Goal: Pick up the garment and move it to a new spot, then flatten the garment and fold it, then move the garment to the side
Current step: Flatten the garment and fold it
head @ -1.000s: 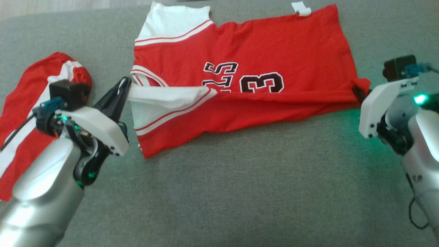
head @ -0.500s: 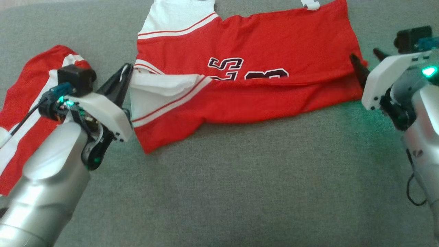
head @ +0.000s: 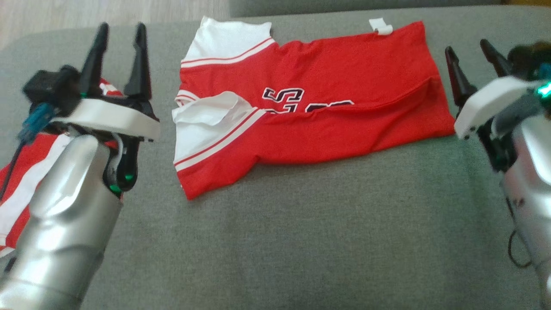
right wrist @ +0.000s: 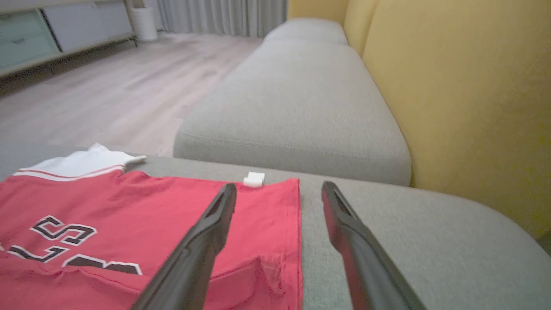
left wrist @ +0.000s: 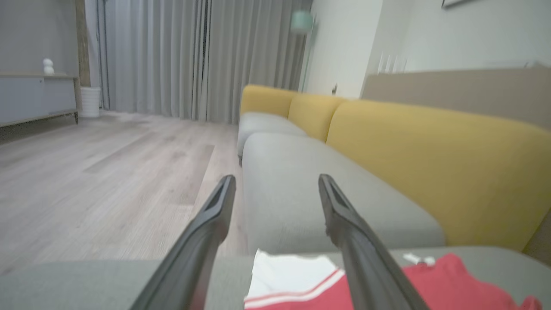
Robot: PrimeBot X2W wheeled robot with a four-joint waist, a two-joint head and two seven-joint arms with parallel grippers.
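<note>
Though folded, garment (head: 327, 73) beside right gripper (head: 465, 46)

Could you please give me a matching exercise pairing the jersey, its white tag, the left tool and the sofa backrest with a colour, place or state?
Things: 1 jersey; 2 white tag; 3 left tool; 4 sofa backrest.
States: A yellow; B open, empty; C red, folded over its lettering; D on the jersey's far edge.
Pairs: 1-C; 2-D; 3-B; 4-A.

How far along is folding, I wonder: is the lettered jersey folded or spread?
Folded: the jersey has its near edge doubled over, covering the lettering's lower half.
</note>
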